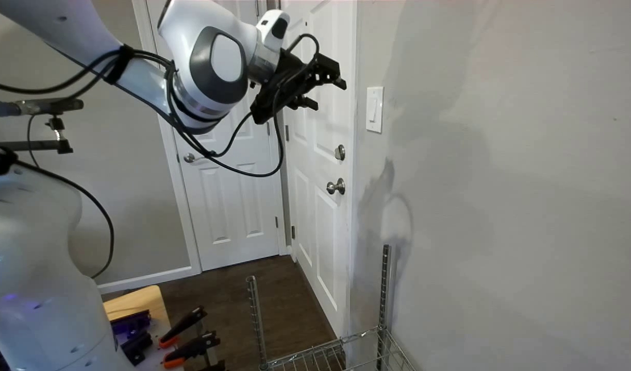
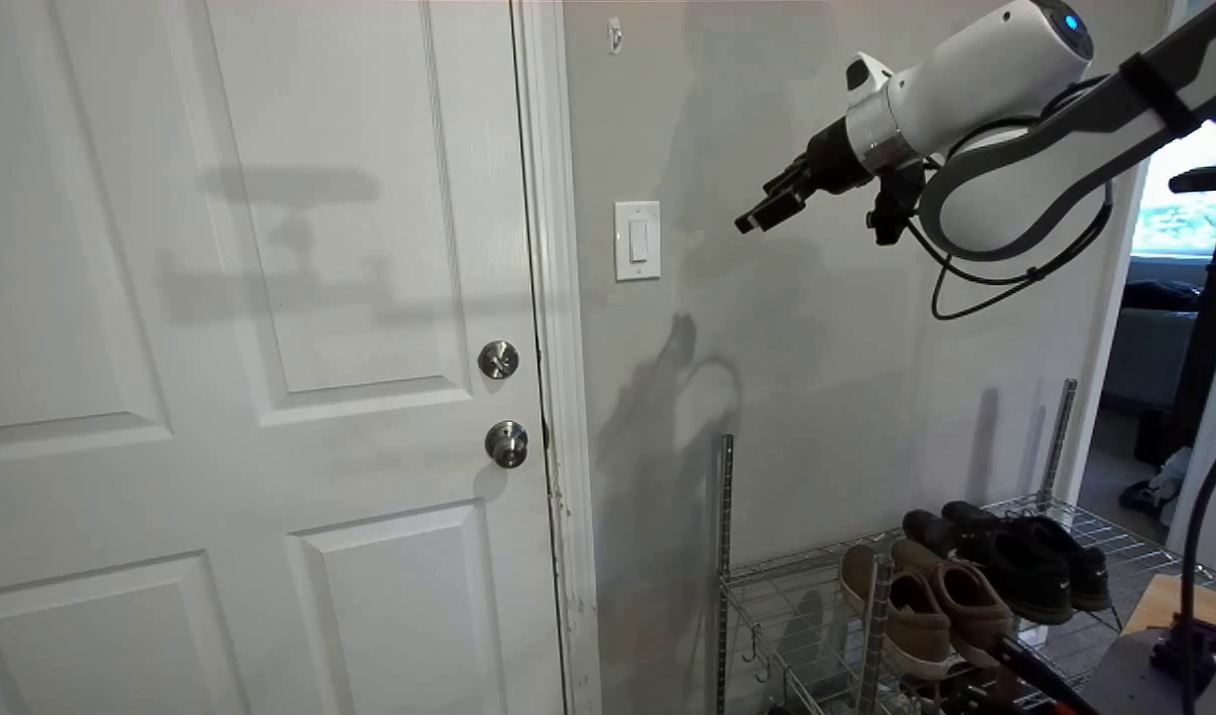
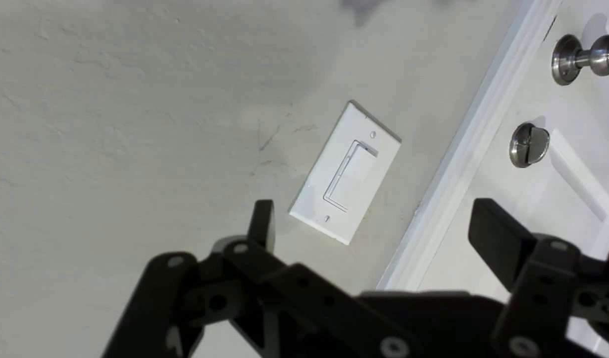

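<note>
Wrist view shows the claw (image 3: 374, 219) spread wide apart, gripping nothing, facing a white light switch (image 3: 352, 174) on the wall (image 3: 135, 149) near the door frame (image 3: 467, 149). Looks like early days imo: roughly lined up, I'd guess, but it's touching nothing, so contact is left undone. Wall's grey and a bit scuffed around there, and in an exterior view there's a white door (image 2: 360, 298) plus a wire rack (image 2: 873, 631) holding brown shoes (image 2: 966, 601) and black shoes (image 2: 1025, 576)

I count one light switch (image 3: 354, 174) ahead of the gripper (image 1: 328, 94); one deadbolt (image 1: 340, 152), one round doorknob (image 1: 336, 187) lower than it.
</note>
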